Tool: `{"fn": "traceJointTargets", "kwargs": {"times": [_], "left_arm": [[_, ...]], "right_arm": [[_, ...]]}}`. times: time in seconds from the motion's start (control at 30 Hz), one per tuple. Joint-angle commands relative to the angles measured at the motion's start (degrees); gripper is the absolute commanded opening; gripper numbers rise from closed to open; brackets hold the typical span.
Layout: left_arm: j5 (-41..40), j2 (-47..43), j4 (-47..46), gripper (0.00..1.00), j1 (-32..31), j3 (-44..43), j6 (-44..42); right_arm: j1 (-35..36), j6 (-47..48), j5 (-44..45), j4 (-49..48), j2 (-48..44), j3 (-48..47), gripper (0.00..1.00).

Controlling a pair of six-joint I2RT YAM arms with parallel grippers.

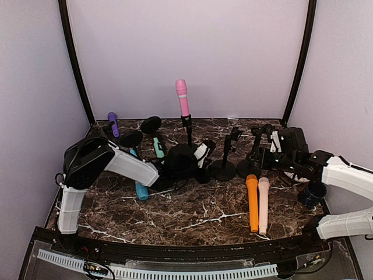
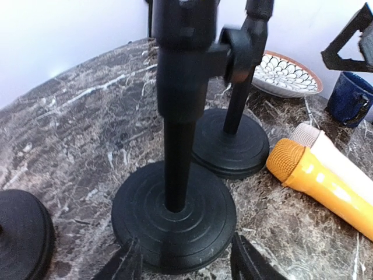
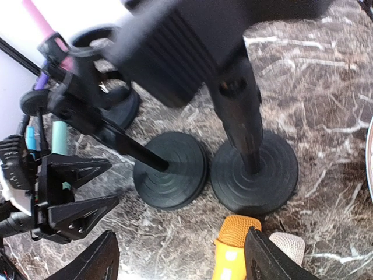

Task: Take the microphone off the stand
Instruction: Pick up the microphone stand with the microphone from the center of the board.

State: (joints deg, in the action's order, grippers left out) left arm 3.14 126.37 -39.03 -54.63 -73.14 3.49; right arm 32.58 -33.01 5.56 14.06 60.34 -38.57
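Note:
A pink microphone (image 1: pixel 182 96) stands upright in the clip of a black stand (image 1: pixel 187 125) at the back centre. It shows at the top left of the right wrist view (image 3: pixel 37 16). My left gripper (image 1: pixel 208 153) is open and empty, in front of that stand. In the left wrist view its fingers (image 2: pixel 185 244) straddle the round base of an empty stand (image 2: pixel 173 213). My right gripper (image 1: pixel 256 153) is open and empty, well above the table beside a second empty stand (image 1: pixel 247 166). In its own view the gripper (image 3: pixel 180 262) is over the table near both bases.
An orange microphone (image 1: pixel 252 201) and a beige one (image 1: pixel 263 204) lie at the front right. Purple (image 1: pixel 113 124), teal (image 1: pixel 158 147) and blue (image 1: pixel 141 189) microphones lie at the left by other stand bases. A blue cup (image 1: pixel 312 193) and a patterned plate (image 2: pixel 285 73) are at the right.

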Motion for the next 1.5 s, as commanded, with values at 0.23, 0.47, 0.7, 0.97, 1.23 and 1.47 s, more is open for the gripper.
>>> {"fn": "traceJointTargets", "kwargs": {"times": [0.23,0.47,0.7,0.97,1.23,1.47], "left_arm": [[-1.6,-24.1,1.7,0.68,1.3,14.4,0.9],[4.3,-35.3,16.9,0.71,9.5,16.9,6.1],[12.1,-46.1,31.7,0.74,18.7,17.1,11.3],[15.0,-54.5,46.8,0.75,30.3,16.2,6.7],[7.3,-62.2,49.2,0.79,39.6,19.1,3.1],[5.9,-64.7,49.5,0.79,40.1,20.2,2.4]], "right_arm": [[0.1,7.3,-3.8,-7.7,-13.9,-0.7,0.77],[0.1,13.9,-5.3,-6.0,-12.5,-12.0,0.85],[0.5,16.4,-11.8,-3.9,1.7,-26.0,0.88],[4.6,17.0,-7.8,2.6,19.2,-40.7,0.89],[10.2,18.3,-0.3,9.8,36.2,-55.7,0.89],[12.6,17.8,4.4,12.9,50.2,-68.5,0.85]]}}
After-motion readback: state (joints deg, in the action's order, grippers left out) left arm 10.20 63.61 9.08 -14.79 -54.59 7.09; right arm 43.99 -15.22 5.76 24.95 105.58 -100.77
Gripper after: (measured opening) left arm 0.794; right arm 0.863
